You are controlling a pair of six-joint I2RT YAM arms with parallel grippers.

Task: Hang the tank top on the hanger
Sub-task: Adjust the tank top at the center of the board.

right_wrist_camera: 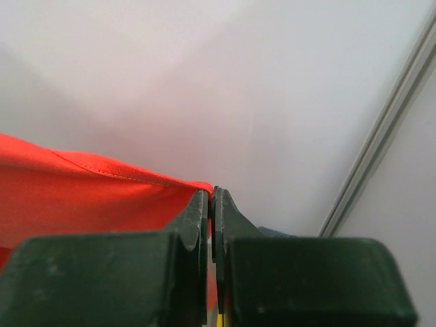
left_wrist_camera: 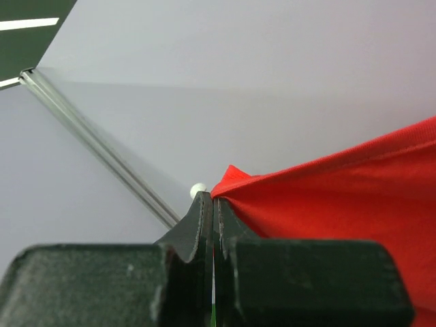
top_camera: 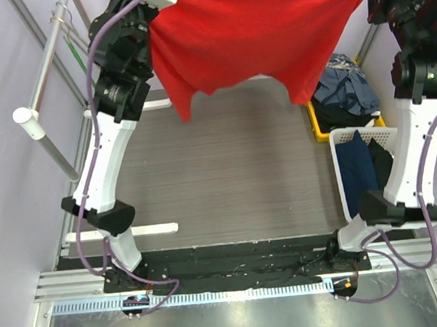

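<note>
Aloft: tank top (top_camera: 253, 32); yellow bin (top_camera: 314, 122), white basket (top_camera: 342, 170) w/ dk clothes (top_camera: 359, 169).

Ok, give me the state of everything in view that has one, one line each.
tank top: held up in the air, stretched between both claws
left claw: shut on one corner of the tank top
right claw: shut on the opposite corner
hanger: hooked on the left rail, bare
yellow bin: holds dark clothes
white basket: holds dark clothes
</note>
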